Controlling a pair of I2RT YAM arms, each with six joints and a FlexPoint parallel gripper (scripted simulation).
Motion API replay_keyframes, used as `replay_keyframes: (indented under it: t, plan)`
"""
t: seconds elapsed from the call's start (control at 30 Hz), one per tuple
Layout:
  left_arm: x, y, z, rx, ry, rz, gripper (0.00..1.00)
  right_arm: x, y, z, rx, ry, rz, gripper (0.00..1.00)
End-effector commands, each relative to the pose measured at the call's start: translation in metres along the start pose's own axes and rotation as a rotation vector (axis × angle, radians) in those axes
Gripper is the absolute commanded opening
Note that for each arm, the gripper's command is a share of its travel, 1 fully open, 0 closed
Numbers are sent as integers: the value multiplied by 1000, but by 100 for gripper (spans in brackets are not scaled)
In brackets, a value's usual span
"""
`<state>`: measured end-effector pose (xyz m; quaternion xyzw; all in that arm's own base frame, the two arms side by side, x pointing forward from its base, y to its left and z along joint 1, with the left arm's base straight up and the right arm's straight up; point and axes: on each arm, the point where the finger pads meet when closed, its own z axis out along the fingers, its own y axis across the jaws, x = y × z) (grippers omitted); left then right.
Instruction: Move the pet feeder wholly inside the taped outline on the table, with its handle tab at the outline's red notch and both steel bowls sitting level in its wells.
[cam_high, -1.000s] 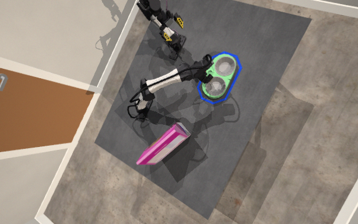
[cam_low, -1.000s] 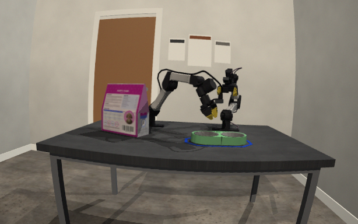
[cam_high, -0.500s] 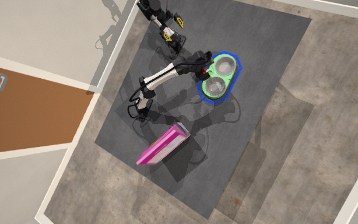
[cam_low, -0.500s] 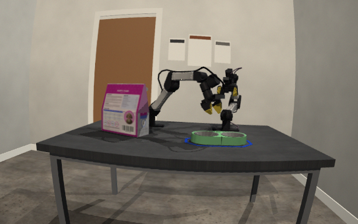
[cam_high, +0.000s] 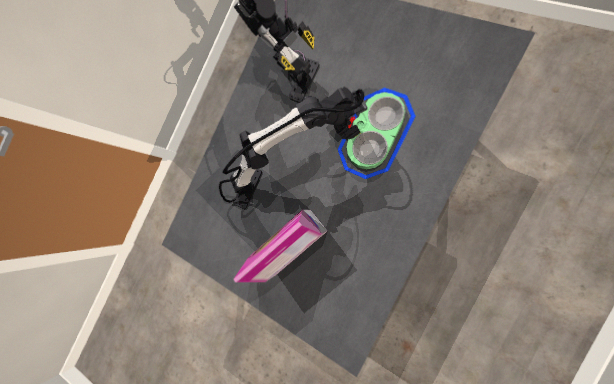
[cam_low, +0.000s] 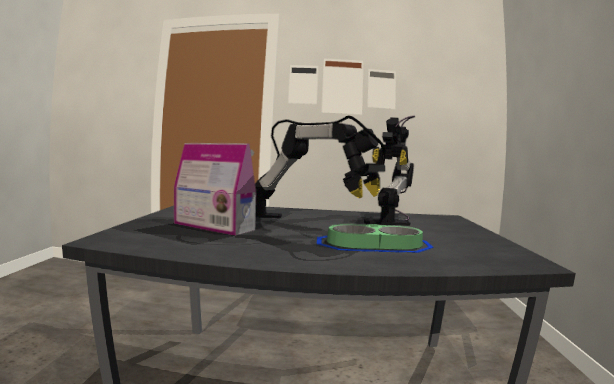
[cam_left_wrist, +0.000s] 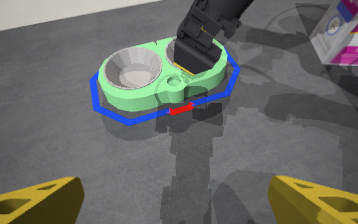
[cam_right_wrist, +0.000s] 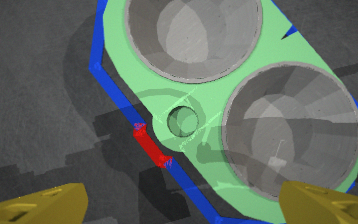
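Observation:
The green pet feeder (cam_high: 382, 130) (cam_low: 355, 242) (cam_left_wrist: 135, 103) (cam_right_wrist: 212, 100) lies flat and appears inside the blue outline (cam_high: 400, 144) (cam_left_wrist: 94, 95) (cam_right_wrist: 117, 96); its body hides parts of the tape in the wrist views. Its handle tab (cam_left_wrist: 175, 93) (cam_right_wrist: 162, 132) faces the red notch (cam_left_wrist: 181, 109) (cam_right_wrist: 150, 146), with a small gap. One steel bowl (cam_high: 386, 114) (cam_right_wrist: 190, 35) and the other bowl (cam_high: 369, 148) (cam_right_wrist: 290, 135) look level in their wells. My right gripper (cam_low: 364, 191) (cam_right_wrist: 182, 191) is open and empty above the feeder. My left gripper (cam_high: 298, 50) (cam_low: 389, 156) (cam_left_wrist: 176, 185) is open and empty, farther back.
A pink and white food bag (cam_high: 280, 247) (cam_low: 210, 190) (cam_left_wrist: 337, 32) stands on the table (cam_high: 400, 215) (cam_low: 475, 257), on the right arm's side and apart from the outline. The right forearm reaches across toward the feeder, near the left arm.

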<state>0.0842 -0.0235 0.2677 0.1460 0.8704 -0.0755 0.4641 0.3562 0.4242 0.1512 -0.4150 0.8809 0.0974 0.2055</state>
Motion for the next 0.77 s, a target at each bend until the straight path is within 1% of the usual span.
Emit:
replay_keyframes:
  t: [0.0,0.07,0.1,0.73]
  plan:
    - [-4,0,-2,2,-13,-4,100,2,2,6,3,18,4,100]
    - [-4,0,-2,2,-13,-4,100,2,2,6,3,18,4,100]
    - [-4,0,-2,2,-13,-4,100,0,-1,-6,5,2,8,100]
    - [-4,0,-2,2,-13,-4,100,0,-1,-6,5,2,8,100]
